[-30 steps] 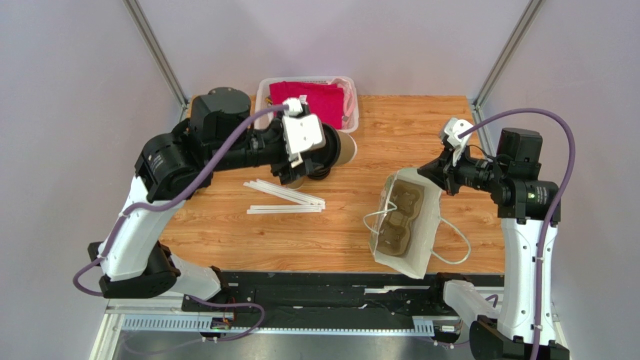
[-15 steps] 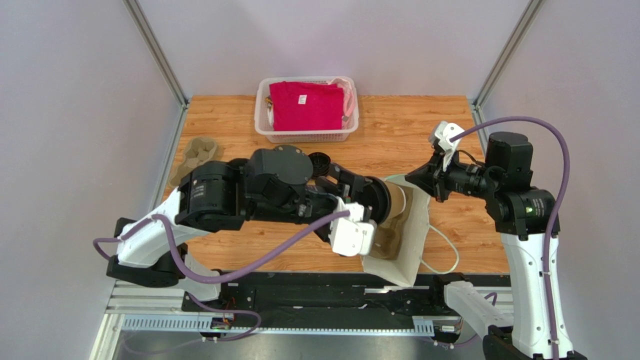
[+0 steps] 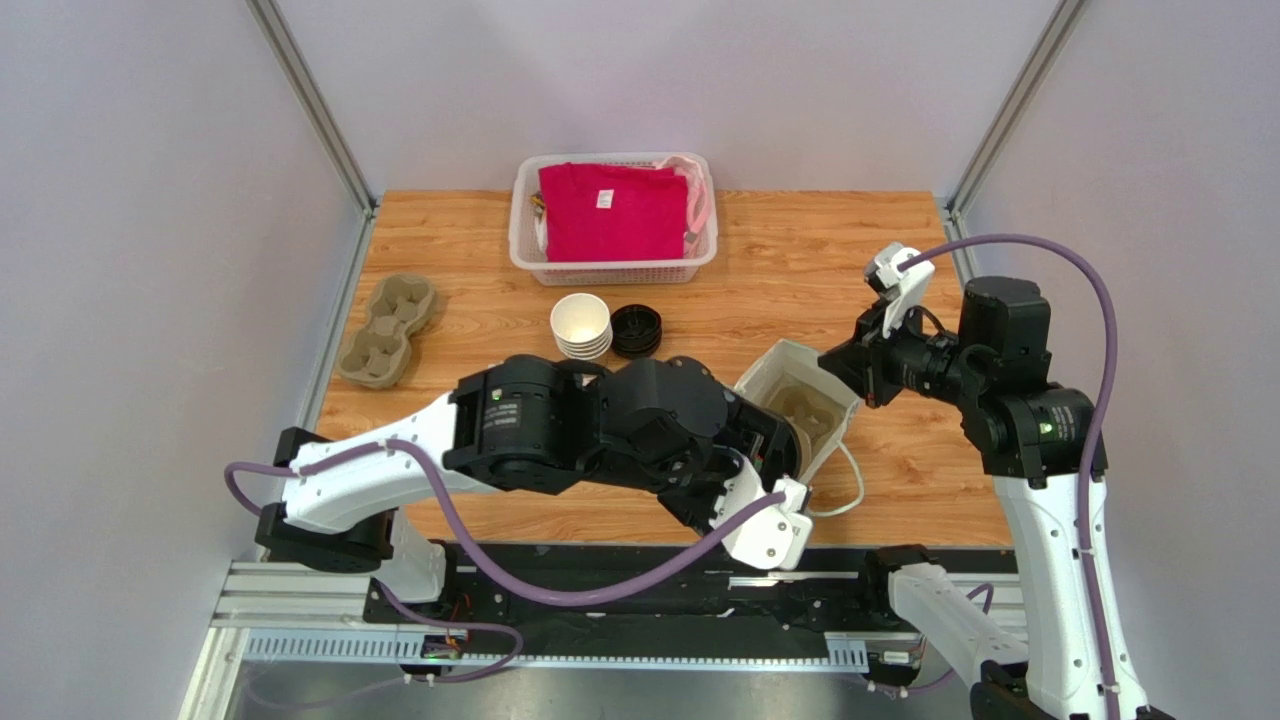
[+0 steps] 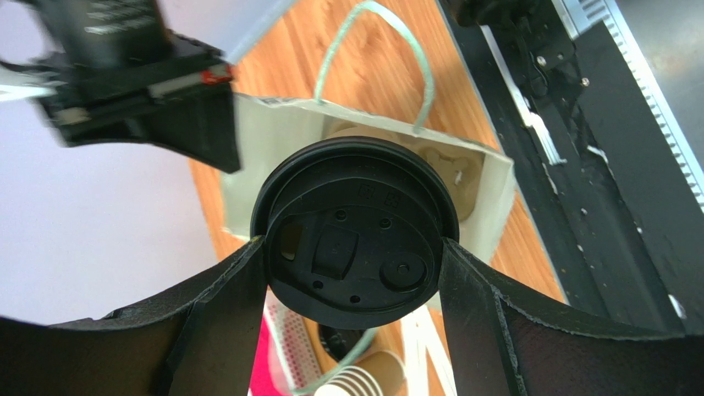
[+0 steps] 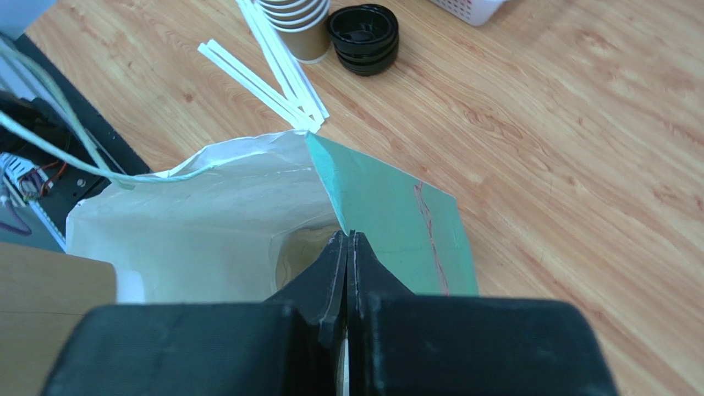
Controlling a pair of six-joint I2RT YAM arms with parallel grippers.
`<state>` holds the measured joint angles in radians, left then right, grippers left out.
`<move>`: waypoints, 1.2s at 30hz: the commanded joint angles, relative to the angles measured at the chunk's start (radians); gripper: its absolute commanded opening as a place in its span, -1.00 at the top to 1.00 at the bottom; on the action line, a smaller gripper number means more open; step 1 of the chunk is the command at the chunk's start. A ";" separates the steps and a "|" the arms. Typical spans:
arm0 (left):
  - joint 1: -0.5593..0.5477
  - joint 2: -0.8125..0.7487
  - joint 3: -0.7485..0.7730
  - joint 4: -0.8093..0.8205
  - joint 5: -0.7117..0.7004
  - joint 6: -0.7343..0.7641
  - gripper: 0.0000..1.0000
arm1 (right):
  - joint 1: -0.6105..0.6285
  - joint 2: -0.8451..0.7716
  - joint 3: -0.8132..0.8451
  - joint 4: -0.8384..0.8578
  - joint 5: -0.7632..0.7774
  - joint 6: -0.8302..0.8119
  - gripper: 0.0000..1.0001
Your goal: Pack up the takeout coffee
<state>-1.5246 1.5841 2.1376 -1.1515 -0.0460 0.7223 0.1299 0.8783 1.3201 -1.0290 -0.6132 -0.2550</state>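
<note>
Left hand (image 4: 349,252) is spread wide, one finger pressed on each side of the takeout coffee (image 4: 355,194), with the black lid facing my wrist cam. The cup's right at the mouth of the paper bag (image 3: 793,387), close to the front edge of the desk (image 3: 781,255). Can't tell if it's past the rim. The mouth looks only a bit wider than the lid on either side, so not much slack there. There's a pulp tray (image 4: 461,167) down in the bottom of the bag.

Right hand (image 5: 348,247) is pinched fully closed on the bag's top edge, holding that side up. A string handle (image 4: 373,49) loops off the rim.

Room-wise: bare wood to the right of the bag and behind it. The stack of cups (image 3: 580,324) and the spare lids (image 3: 637,329) sit side by side, to the left of the bag. The white stir sticks (image 5: 273,78) end just beside the bag's corner. The basket (image 3: 613,225) is at the far edge and the spare carrier (image 3: 388,326) at the left edge.
</note>
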 commanded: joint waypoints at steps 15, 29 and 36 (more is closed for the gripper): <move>0.142 -0.029 -0.324 0.170 0.060 0.020 1.00 | 0.005 -0.114 -0.124 0.032 -0.086 0.155 1.00; 0.205 -0.009 -0.513 0.228 0.124 0.049 1.00 | 0.004 -0.180 -0.133 -0.163 -0.171 0.048 0.84; 0.207 -0.050 -0.544 0.222 0.202 0.085 1.00 | 0.004 -0.004 0.036 -0.244 -0.057 -0.137 -0.32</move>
<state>-1.3212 1.5864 1.5974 -0.9649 0.0849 0.7666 0.1307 0.7734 1.2407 -1.2411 -0.6979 -0.2535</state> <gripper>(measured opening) 0.770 0.490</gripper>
